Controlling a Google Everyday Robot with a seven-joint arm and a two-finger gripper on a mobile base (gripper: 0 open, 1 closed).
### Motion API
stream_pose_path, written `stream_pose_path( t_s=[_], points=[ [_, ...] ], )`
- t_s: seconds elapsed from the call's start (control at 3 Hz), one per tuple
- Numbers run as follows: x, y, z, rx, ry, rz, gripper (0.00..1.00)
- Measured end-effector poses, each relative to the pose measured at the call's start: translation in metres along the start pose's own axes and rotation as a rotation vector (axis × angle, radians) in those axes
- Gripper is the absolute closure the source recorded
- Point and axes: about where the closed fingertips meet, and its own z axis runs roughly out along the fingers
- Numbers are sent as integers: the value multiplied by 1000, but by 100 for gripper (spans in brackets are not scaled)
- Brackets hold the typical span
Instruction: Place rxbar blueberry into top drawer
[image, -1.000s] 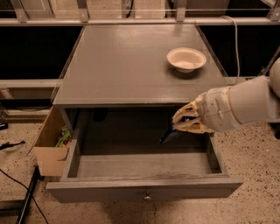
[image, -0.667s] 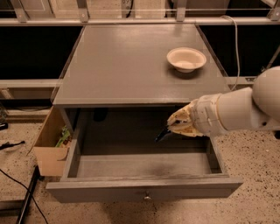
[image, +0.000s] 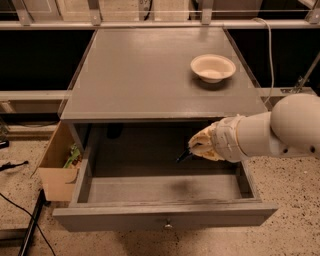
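The top drawer (image: 125, 216) is pulled wide open below the grey table top (image: 140, 75), and its small metal knob (image: 168, 225) faces me. My gripper (image: 194, 150), wrapped in pale yellow padding, reaches in from the right over the drawer's right half. A thin dark sliver, the rxbar blueberry (image: 182, 157), sticks out from the gripper's tip, just above the drawer floor. The gripper is shut on it. Most of the bar is hidden by the gripper.
A cream round bowl (image: 212, 67) stands on the table top at the back right. A brown cardboard box (image: 56, 172) with some items sits on the floor left of the drawer. Cables lie on the floor at the left. My white arm (image: 280, 132) crosses the drawer's right side.
My gripper has moved left and a little lower into the open drawer, with the dark bar still in it. The drawer and bowl have not moved.
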Motion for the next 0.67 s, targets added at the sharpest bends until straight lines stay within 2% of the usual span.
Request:
stream_pose_path(
  t_s=[0.33, 0.67],
  points=[
    [3, 4, 1, -3, 13, -9, 100],
    [12, 10, 15, 2, 22, -18, 100]
  ],
)
